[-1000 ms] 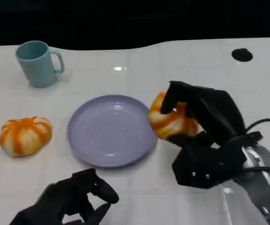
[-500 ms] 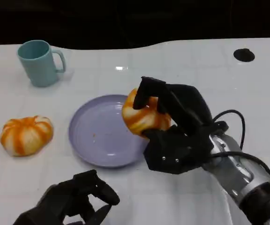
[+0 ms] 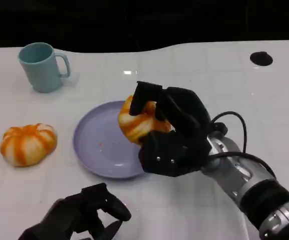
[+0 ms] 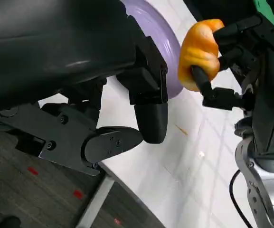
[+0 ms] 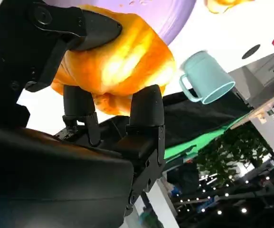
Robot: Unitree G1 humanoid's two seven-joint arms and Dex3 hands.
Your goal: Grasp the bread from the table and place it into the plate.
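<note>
- The table (image 3: 194,70) carries everything; a release made outside the plate's rim would leave the bread back on this surface, the task undone.
- The right hand (image 3: 172,132) holds the bread, fingers wrapped over its top and sides, above the right part of the plate. If those fingers open while the hand is high or tilted, the bread could bounce or roll off the plate.
- The plate (image 3: 96,145) is shallow and light-looking; a hard landing near its right rim might tip or push it.
- The left hand (image 3: 84,215) hangs near the plate's front edge, fingers loosely curled on nothing; I judge it harmless unless it swings in.
- The bread (image 3: 136,122) is over the plate's right half, apparently not resting on it yet.
- A second bread (image 3: 28,144) lies left of the plate.
- A mug (image 3: 41,67) stands behind the plate, to its left.
</note>
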